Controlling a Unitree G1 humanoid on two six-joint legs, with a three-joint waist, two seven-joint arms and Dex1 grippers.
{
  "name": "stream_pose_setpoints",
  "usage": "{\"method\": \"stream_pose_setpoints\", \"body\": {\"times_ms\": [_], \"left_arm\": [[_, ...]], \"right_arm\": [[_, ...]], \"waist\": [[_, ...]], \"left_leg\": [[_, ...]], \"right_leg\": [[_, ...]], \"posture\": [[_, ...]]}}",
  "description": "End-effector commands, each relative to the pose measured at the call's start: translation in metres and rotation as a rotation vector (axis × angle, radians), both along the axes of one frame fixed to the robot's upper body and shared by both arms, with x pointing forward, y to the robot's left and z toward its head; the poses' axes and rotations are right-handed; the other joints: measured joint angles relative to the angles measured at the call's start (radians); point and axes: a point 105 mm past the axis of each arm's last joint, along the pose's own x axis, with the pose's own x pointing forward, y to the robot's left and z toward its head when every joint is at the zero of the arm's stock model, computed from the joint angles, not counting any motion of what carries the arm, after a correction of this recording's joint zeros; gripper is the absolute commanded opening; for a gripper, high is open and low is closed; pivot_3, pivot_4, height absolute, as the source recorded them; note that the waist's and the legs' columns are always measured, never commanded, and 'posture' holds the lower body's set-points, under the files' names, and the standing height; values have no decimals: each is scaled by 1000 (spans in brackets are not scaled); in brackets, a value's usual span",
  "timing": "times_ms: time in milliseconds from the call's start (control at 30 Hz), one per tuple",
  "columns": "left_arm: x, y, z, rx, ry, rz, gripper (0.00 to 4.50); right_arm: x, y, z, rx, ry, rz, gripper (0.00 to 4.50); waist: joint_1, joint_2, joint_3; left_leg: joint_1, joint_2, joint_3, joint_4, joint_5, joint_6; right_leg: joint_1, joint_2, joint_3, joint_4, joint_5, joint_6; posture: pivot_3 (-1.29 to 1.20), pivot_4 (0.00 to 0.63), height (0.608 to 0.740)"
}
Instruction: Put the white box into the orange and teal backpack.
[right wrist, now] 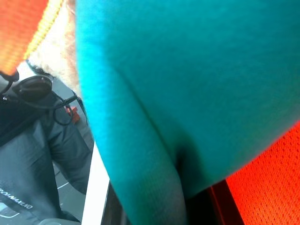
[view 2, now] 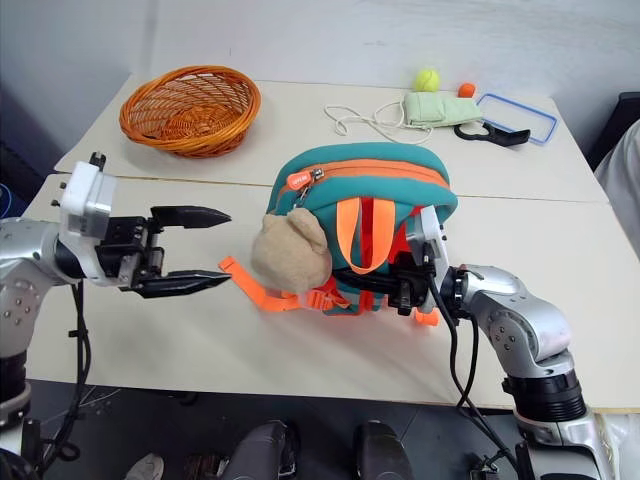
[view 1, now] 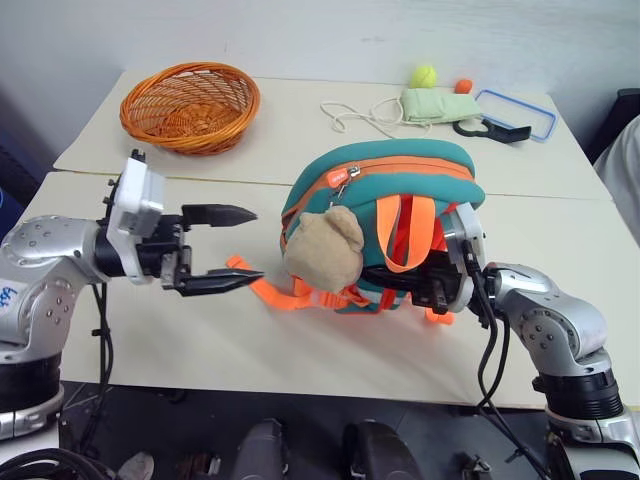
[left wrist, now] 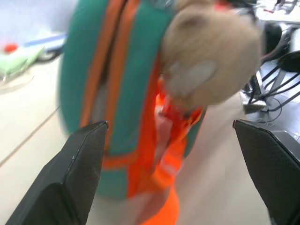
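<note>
Teal fabric of the orange and teal backpack stands propped near the table's front edge, its zipper shut along the top and the plush bear charm hanging on the side facing the left gripper. That gripper hangs level just beside the bag with its two fingers spread wide and empty, pointed at the bear, apart from the fabric. The right gripper is pressed into the bag's lower strap side with its fingers together, seemingly pinching fabric or a strap to keep the bag upright. No white box is visible on the table; it is probably already inside the partly open bag.
</note>
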Motion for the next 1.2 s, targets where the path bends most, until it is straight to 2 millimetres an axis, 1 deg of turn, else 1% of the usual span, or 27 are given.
{"method": "stream_pose_setpoints", "body": {"times_ms": [33,100,167,233,300,400,433,533,600,667,700,733,767,800,867,933,1000,1033,1067,1133,1200], "left_arm": [[-16,-30,12,-52,-90,-27,4483],[-17,-41,3,-34,-92,-36,4483],[-12,-48,-10,-15,-105,-20,4483],[-6,-58,-14,-61,-108,-12,4483],[-2,-64,-21,-60,-133,-12,4483],[5,-64,-21,-75,-161,26,3885],[7,-61,-21,-66,-169,38,3570],[16,-49,-18,-42,-204,95,2648],[19,-42,-16,-46,-210,112,2134],[21,-35,-9,-77,-188,117,1745],[20,-30,-6,-86,-153,109,1607],[20,-22,-3,-94,-75,106,1516],[18,-11,-1,-90,13,102,1433],[18,-2,3,-93,54,107,1384],[29,22,15,-108,69,197,1384],[43,47,19,-100,60,298,1384],[58,73,10,-53,68,412,1384],[64,84,0,-2,72,456,1384],[67,90,-9,39,84,476,1384],[73,94,-33,93,107,493,1384],[78,88,-55,109,138,482,1384]], "right_arm": [[-1,-1,7,9,-25,26,0],[0,0,7,9,-22,38,0],[0,2,7,9,-23,46,0],[1,3,7,10,-24,51,0],[2,5,7,10,-25,55,0],[4,6,8,11,-30,58,0],[4,7,8,12,-31,56,0],[5,6,7,14,-32,37,0],[5,4,7,24,-30,12,0],[5,1,5,29,-27,-11,0],[5,0,5,30,-25,-21,0],[5,-1,4,32,-23,-30,0],[5,-2,4,38,-22,-40,0],[5,-3,4,43,-21,-49,0],[5,-7,3,45,-24,-75,0],[7,-11,3,51,-27,-100,0],[7,-12,4,61,-29,-115,0],[7,-12,4,62,-30,-117,0],[7,-12,4,63,-30,-117,0],[6,-11,3,65,-29,-116,0],[5,-10,3,68,-29,-117,0]], "waist": [[1,0,0],[0,0,0],[-1,0,0],[0,0,0],[1,0,0],[1,0,0],[1,0,0],[0,0,0],[1,0,0],[1,0,0],[1,0,0],[1,0,0],[1,0,0],[-1,0,0],[-3,0,0],[-3,0,0],[-2,0,0],[-2,0,0],[-3,0,0],[-2,0,0],[-1,0,0]], "left_leg": [[0,0,0,0,0,0],[0,0,0,0,0,0],[1,0,0,0,0,-1],[1,0,0,0,1,-1],[1,0,0,0,1,-1],[0,0,0,0,1,-1],[1,0,0,0,1,-1],[1,1,0,0,1,-1],[1,1,0,0,1,-1],[1,1,0,0,1,-1],[1,1,0,0,1,-1],[1,0,0,0,1,-1],[0,1,0,0,1,-1],[0,1,0,0,1,-1],[1,1,0,-1,1,-2],[1,1,0,-1,2,-2],[1,0,0,-1,2,-2],[1,0,0,-1,2,-2],[1,0,0,-1,2,-2],[1,0,1,-2,2,-2],[1,1,1,-3,2,-2]], "right_leg": [[0,0,0,0,0,0],[0,1,0,0,0,0],[0,1,0,0,0,0],[0,2,0,0,0,0],[0,2,0,0,0,0],[0,2,0,0,0,0],[0,2,0,0,0,0],[0,2,0,0,0,0],[0,2,0,0,0,0],[0,2,0,0,0,0],[0,2,0,0,0,0],[0,2,0,0,0,0],[0,2,0,0,0,0],[0,2,0,0,0,0],[-1,2,0,1,0,0],[-1,2,0,1,0,0],[-1,2,0,1,0,0],[-1,2,0,1,0,0],[-1,2,0,1,0,0],[-2,2,0,1,0,0],[-2,2,0,1,0,0]], "posture": [[0,150,740],[0,150,740],[0,150,740],[0,150,740],[0,150,740],[0,150,740],[0,150,740],[0,150,740],[0,150,740],[0,150,740],[0,150,740],[0,150,740],[0,150,740],[0,150,740],[0,150,740],[0,150,740],[0,150,740],[0,150,740],[0,150,740],[0,150,740],[0,150,740]]}}
